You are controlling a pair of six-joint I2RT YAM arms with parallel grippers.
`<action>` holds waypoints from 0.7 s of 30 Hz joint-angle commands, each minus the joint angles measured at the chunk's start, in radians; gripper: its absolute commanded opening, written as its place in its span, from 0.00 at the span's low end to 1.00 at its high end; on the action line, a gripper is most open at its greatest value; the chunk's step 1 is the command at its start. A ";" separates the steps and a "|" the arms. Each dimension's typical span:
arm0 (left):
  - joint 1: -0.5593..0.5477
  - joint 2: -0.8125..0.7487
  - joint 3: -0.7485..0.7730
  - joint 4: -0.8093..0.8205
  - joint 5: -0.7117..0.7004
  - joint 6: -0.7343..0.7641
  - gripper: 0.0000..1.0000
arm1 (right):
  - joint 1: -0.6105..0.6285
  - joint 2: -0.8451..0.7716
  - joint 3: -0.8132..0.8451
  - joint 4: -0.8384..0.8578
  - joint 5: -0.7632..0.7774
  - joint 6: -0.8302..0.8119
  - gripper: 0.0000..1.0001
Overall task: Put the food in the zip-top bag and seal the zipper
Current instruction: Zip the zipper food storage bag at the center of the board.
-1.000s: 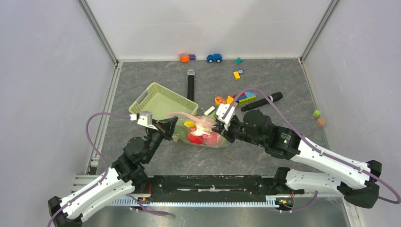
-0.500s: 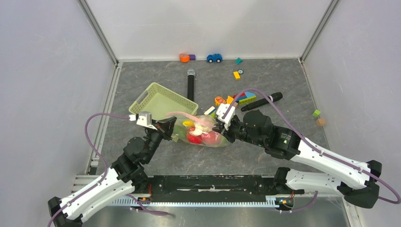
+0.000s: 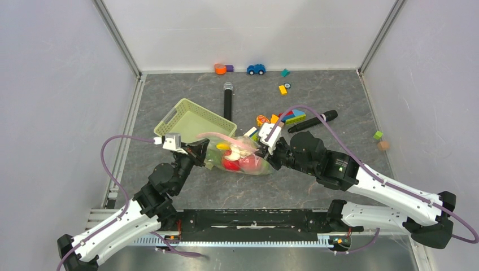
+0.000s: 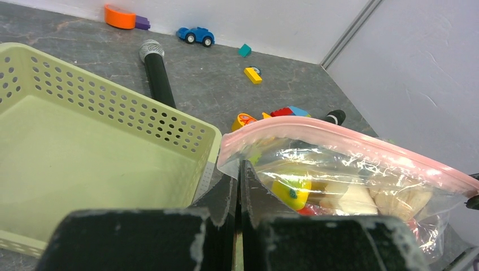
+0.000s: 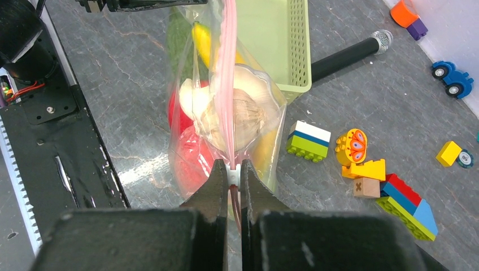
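Two grips on the zip-top bag (image 3: 240, 161), one at each end of the zipper (image 4: 344, 138). Your left gripper (image 4: 239, 172) is clamped shut on the bag's corner beside the basket, just under the end of the pink strip. Your right gripper (image 5: 234, 176) is pinched shut on the opposite end of the zipper, with a small white piece between its fingertips.

The bag is strung between them, just in front of the pale green basket (image 3: 189, 120), with the zipper edge up and the body sagging below. I can't tell whether its bottom rests on the desk (image 3: 316, 96).

The food you can see is inside the bag:
- red tomato (image 5: 189, 155), low down
- yellow banana (image 5: 202, 39), toward the left gripper's end
- white garlic bulb (image 5: 240, 110), right under the strip
- green vegetable (image 5: 178, 34), at the far end in the right wrist view

In both wrist views the zipper reads as one flat band. I can't confirm it's pressed shut along its whole length.

Around it:
- a black microphone (image 3: 227, 103) beyond the basket
- a second microphone (image 3: 313, 120) off to the right
- loose building blocks (image 3: 285, 117) between the two
- a blue toy car (image 3: 256, 69) and an orange piece (image 3: 220, 68) by the back wall
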 commanded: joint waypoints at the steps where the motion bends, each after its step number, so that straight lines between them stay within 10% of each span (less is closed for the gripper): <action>1: 0.014 0.011 0.026 -0.011 -0.116 -0.014 0.02 | -0.005 -0.017 -0.006 -0.027 0.029 0.003 0.00; 21: 0.014 0.045 0.045 -0.049 -0.196 -0.025 0.02 | -0.005 -0.050 -0.023 -0.071 0.112 0.044 0.00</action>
